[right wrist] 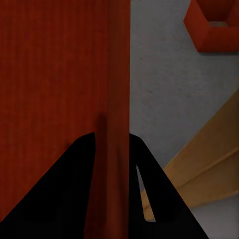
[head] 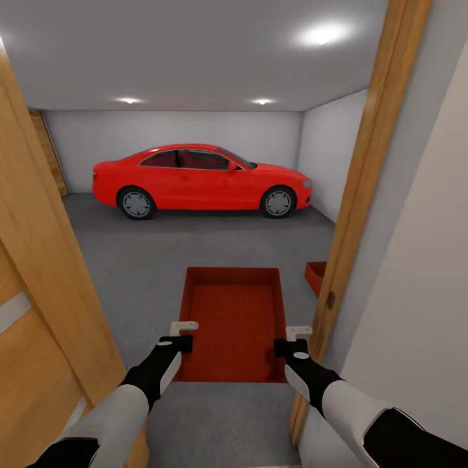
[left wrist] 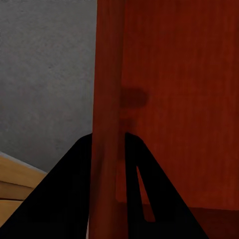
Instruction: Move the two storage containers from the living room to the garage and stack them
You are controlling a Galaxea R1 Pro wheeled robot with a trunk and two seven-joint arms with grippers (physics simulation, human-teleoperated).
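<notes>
I hold an orange-red storage container point(head: 234, 322) in front of me in the doorway, above the grey garage floor point(head: 149, 273). My left gripper point(head: 183, 337) is shut on its left wall point(left wrist: 107, 99), one black finger point(left wrist: 64, 199) on each side of the wall. On the opposite wall point(right wrist: 117, 89), my right gripper point(head: 290, 342) is shut the same way. The second storage container point(head: 316, 275) rests on the garage floor just past the right door post, partly hidden by it; its corner point(right wrist: 214, 25) also appears in the right wrist view.
A red coupe car point(head: 201, 181) is parked across the back of the garage. A wooden door frame post point(head: 361, 182) stands close on my right, and an open wooden door point(head: 39, 279) close on my left. A slatted wooden door point(head: 49, 153) is at the far left.
</notes>
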